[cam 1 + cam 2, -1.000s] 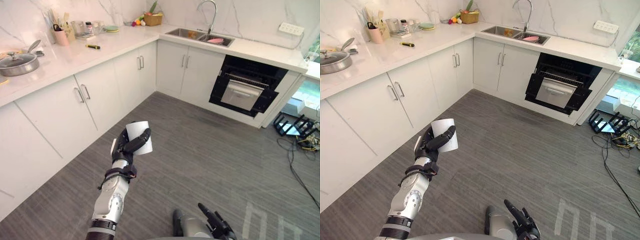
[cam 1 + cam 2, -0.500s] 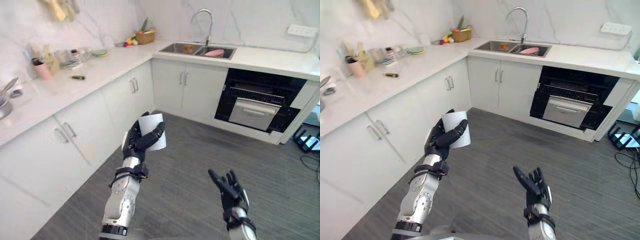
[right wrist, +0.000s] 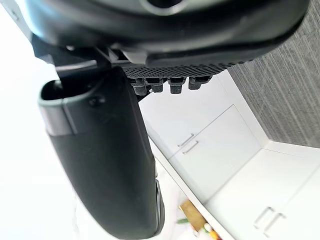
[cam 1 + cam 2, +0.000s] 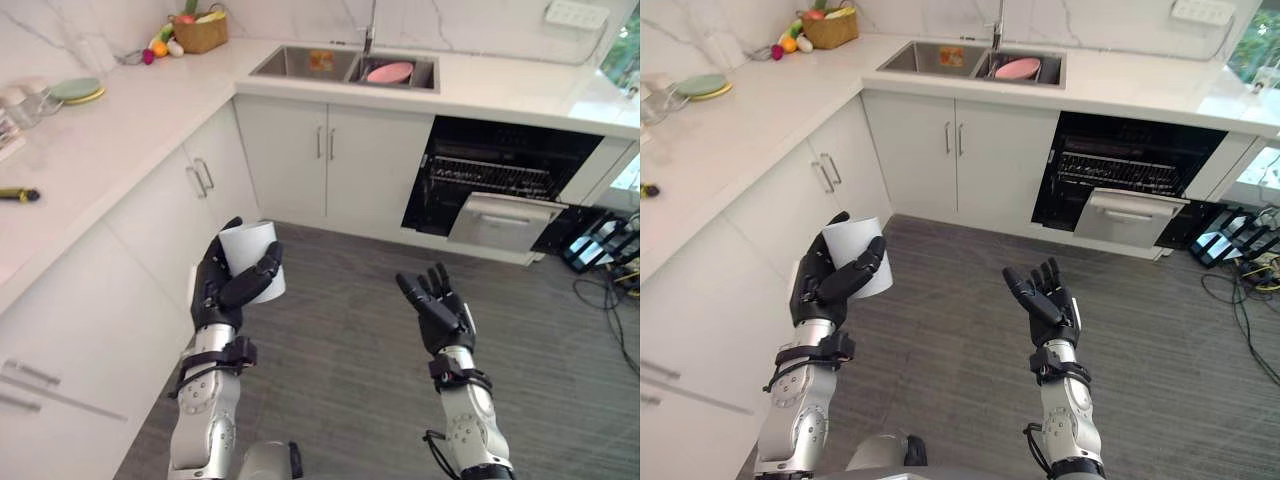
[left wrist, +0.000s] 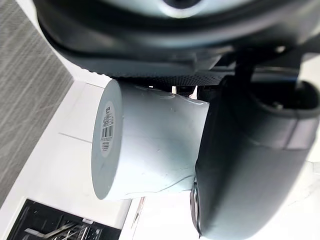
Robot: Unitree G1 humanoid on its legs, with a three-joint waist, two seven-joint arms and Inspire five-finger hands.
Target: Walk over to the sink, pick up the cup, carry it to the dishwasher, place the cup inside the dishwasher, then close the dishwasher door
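My left hand (image 4: 222, 290) is shut on a plain white cup (image 4: 252, 258), held upright at chest height over the grey floor beside the white cabinets. The cup's base with a barcode label (image 5: 106, 131) shows in the left wrist view, the thumb (image 5: 250, 165) wrapped across its side. My right hand (image 4: 440, 312) is raised to the right of it, open and holding nothing. The dishwasher (image 4: 500, 175) stands open under the counter ahead on the right, its rack (image 4: 490, 178) visible and its door (image 4: 500, 218) hanging down. The sink (image 4: 345, 68) lies in the counter to its left.
A pink dish (image 4: 390, 72) rests in the sink's right basin. White cabinets (image 4: 320, 170) run along the left and back. A fruit basket (image 4: 200, 30), green plates (image 4: 75, 90) and a yellow-black tool (image 4: 15, 195) sit on the counter. Cables and a black stand (image 4: 600, 250) lie at right.
The camera has moved closer to the sink and dishwasher. My right hand has risen higher with fingers spread. The left hand still holds the cup.
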